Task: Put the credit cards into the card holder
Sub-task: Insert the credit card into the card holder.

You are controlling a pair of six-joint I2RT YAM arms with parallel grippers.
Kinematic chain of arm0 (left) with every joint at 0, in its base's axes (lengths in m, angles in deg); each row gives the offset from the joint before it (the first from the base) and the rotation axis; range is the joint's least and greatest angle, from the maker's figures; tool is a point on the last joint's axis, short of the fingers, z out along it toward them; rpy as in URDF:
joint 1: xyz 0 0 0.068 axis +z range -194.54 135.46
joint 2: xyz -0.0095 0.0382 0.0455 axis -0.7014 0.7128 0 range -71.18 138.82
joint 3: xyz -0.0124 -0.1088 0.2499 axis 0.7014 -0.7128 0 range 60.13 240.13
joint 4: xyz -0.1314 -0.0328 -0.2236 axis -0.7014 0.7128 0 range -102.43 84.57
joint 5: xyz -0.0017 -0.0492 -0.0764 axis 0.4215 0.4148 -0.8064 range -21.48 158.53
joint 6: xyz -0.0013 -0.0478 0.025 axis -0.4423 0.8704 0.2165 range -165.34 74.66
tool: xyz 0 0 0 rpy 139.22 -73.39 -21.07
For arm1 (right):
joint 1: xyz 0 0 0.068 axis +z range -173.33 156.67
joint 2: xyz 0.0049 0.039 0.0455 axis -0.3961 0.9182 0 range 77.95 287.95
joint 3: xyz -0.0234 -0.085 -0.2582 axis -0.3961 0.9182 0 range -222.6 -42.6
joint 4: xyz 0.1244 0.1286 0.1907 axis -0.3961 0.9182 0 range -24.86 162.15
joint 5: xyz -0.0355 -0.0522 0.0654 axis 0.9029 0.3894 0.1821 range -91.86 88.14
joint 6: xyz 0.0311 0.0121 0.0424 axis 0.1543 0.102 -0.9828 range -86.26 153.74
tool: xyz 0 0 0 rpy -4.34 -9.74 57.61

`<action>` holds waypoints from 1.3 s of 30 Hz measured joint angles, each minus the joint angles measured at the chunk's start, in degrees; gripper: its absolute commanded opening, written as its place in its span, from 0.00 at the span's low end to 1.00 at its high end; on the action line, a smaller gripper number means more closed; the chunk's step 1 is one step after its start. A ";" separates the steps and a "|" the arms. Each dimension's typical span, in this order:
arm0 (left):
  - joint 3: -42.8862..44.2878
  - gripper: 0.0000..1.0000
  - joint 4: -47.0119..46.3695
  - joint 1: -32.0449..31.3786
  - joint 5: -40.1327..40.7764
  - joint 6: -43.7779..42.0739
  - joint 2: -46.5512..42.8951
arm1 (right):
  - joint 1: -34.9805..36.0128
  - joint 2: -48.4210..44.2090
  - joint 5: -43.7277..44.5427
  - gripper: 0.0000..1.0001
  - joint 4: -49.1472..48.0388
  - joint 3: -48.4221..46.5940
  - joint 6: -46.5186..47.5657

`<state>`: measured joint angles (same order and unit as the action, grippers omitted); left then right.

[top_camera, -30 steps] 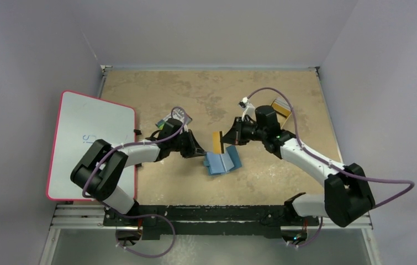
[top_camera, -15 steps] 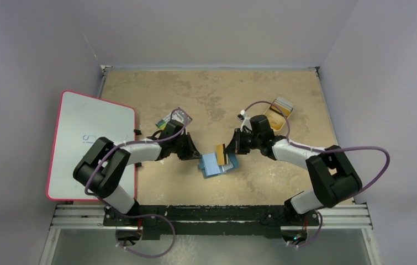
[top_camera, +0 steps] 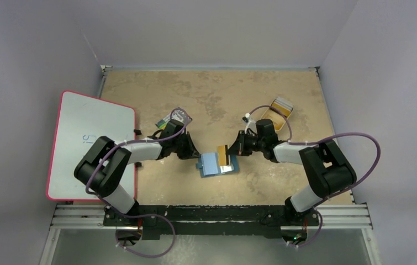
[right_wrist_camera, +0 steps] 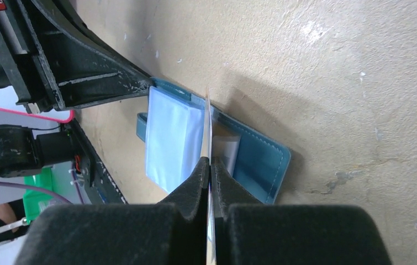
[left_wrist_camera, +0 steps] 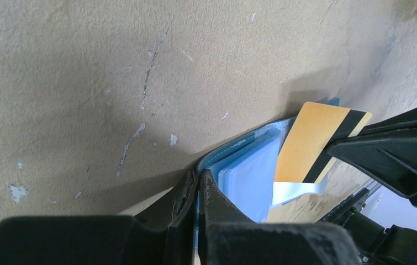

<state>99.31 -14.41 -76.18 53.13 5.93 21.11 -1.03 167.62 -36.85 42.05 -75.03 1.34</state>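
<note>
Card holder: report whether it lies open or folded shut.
Open: the card holder lies spread, pale lining and pockets exposed, with the left gripper pinching one edge.

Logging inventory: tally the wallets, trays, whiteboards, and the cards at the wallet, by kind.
Teal-blue bifold wallet: 1
Orange-yellow plastic card with black stripe: 1
Shallow tan tray: 1
Pink-edged white board: 1
Total: 4

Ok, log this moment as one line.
left jaws: shut on card holder edge | right jaws: shut on orange credit card, over the open holder | card not yet released
</note>
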 measured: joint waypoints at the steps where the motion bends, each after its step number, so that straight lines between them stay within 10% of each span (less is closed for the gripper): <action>1: 0.00 0.00 -0.04 0.00 0.00 0.00 0.02 | -0.07 0.33 -0.57 0.00 -0.92 0.39 -0.31; 39: -3.10 0.00 -7.67 -1.03 2.51 5.79 0.17 | -0.92 -0.15 -0.66 0.00 -11.67 6.36 -8.11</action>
<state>96.21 -22.08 -77.20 55.64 11.72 21.28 -1.95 167.47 -37.50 30.38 -68.67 -6.77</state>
